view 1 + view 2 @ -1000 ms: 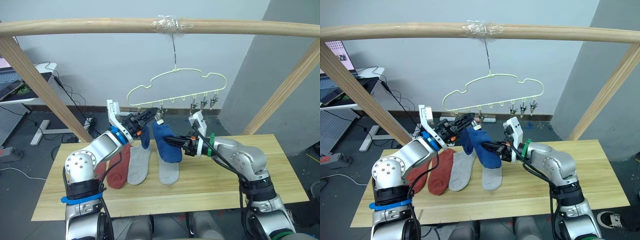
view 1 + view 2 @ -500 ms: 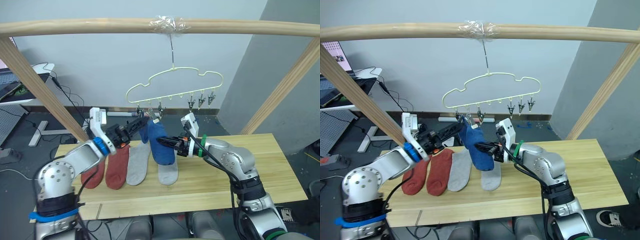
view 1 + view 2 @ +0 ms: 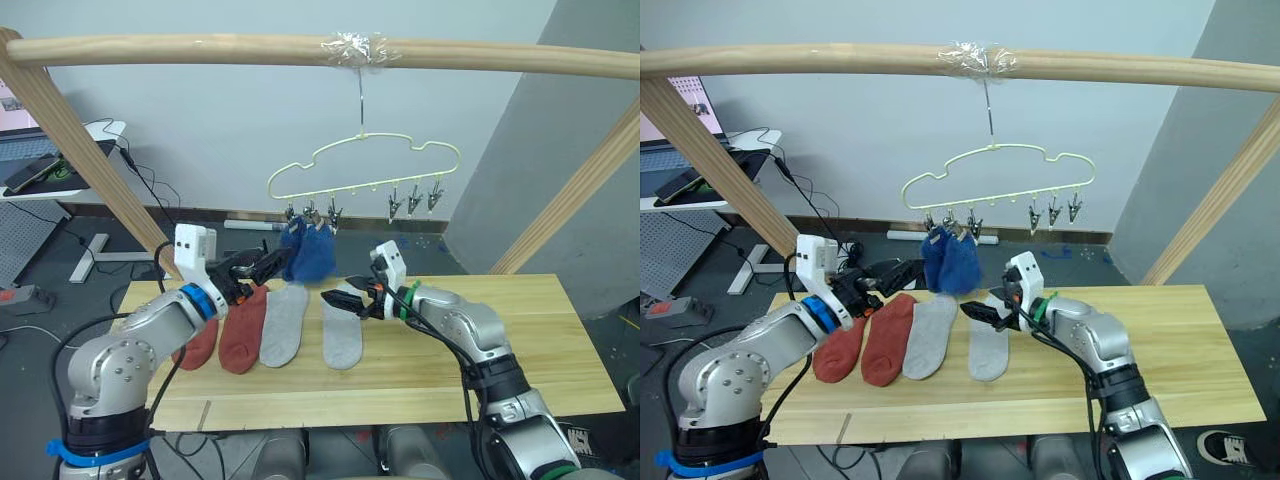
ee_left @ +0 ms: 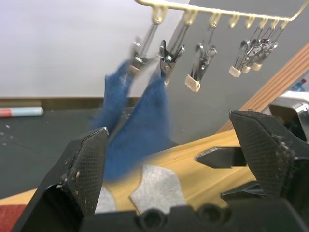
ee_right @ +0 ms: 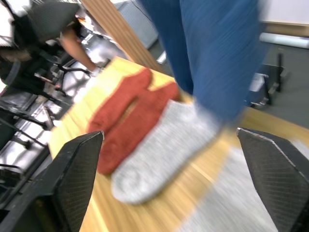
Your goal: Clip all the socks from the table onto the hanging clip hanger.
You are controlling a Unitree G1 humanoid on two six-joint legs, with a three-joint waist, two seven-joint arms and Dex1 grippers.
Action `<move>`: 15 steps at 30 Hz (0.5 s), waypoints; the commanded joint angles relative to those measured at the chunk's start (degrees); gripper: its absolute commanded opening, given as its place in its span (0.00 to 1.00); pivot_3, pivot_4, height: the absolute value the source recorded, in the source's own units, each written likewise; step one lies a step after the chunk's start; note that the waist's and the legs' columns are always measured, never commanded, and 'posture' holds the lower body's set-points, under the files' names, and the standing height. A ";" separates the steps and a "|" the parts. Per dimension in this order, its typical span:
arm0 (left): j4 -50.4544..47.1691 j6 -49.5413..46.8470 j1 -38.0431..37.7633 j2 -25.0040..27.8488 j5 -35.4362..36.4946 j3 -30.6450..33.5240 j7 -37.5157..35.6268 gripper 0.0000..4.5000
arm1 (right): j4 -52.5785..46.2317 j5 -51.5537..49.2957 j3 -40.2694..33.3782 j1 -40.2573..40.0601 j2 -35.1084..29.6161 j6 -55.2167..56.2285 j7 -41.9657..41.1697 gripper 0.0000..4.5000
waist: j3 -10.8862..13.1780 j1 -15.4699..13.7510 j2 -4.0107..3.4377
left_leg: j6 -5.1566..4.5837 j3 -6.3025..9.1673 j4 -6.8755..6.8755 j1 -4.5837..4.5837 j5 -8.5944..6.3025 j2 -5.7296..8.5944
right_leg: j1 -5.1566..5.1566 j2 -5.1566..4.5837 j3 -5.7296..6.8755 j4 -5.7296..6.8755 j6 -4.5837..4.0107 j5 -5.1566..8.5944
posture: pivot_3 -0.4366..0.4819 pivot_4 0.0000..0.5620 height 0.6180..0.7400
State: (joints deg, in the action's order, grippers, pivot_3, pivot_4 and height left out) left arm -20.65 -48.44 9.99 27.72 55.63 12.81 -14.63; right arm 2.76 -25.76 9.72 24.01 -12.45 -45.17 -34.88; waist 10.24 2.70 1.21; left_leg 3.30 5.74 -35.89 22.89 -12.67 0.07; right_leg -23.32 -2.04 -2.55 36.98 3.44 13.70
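A: What's the biggest thing here?

B: The wooden bar (image 3: 300, 50) across the top, resting on slanted wooden posts (image 3: 70, 150). Below it stands the table (image 3: 520, 350), a long top of pale planks.

A: And the hanger?

B: The clip hanger (image 3: 365, 170) hangs by its hook from the middle of the bar, above the table's far edge. Two blue socks (image 3: 308, 252) are clipped side by side at its left end, dangling just above the table. The other clips (image 3: 412, 200), toward the hanger's 3 o'clock end, hold nothing.

A: What lies on the table?

B: Four socks in a row. Seen from the head camera, two red socks (image 3: 240, 325) lie at 9 o'clock of the row, touching each other. A grey sock (image 3: 283, 322) lies just beside them, and another grey sock (image 3: 342, 335) sits at the 3 o'clock end, a little apart.

A: The arms?

B: The left gripper (image 3: 262, 268) is spread open and empty, held above the red socks, at 9 o'clock of the blue pair and near them. In its wrist view both fingers stand wide apart with the blue socks between them farther off.

A: The right one?

B: The right gripper (image 3: 340, 297) is also spread wide and holds nothing. It hangs over the top of the second grey sock, at 5 o'clock of the blue socks.

A: Anything behind?

B: A white desk (image 3: 60, 175) at 9 o'clock, with cables (image 3: 150, 190) trailing to the floor.
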 commanded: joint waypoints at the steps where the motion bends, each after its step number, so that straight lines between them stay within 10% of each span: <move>1: -3.22 2.77 -0.44 -0.31 -3.55 -2.10 -1.71 1.00 | -5.24 0.78 -0.85 -0.34 -1.58 1.63 -0.18 0.98 | 0.00 0.02 0.00 | 0.00 0.01 0.00 0.00 0.00 -0.01 | 0.00 0.00 0.01 0.00 0.00 0.00 | 0.45 0.21 1.00; 15: 0.90 18.87 3.48 -7.68 -24.76 -12.85 -2.56 1.00 | -22.76 9.95 -3.90 -7.84 -10.89 14.83 4.40 0.98 | -0.03 0.09 0.03 | 0.00 -0.05 -0.07 0.00 0.00 0.00 | 0.04 -0.01 -0.02 -0.01 0.11 0.04 | 0.40 0.22 1.00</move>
State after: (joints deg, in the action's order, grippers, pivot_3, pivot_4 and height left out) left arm -19.23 -32.61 12.20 20.28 32.21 0.36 -15.98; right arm -16.76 -16.95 6.68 16.19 -22.60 -33.54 -30.63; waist 10.21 2.79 1.24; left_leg 3.30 5.70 -35.96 22.90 -12.67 0.09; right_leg -23.29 -2.06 -2.57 36.96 3.55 13.74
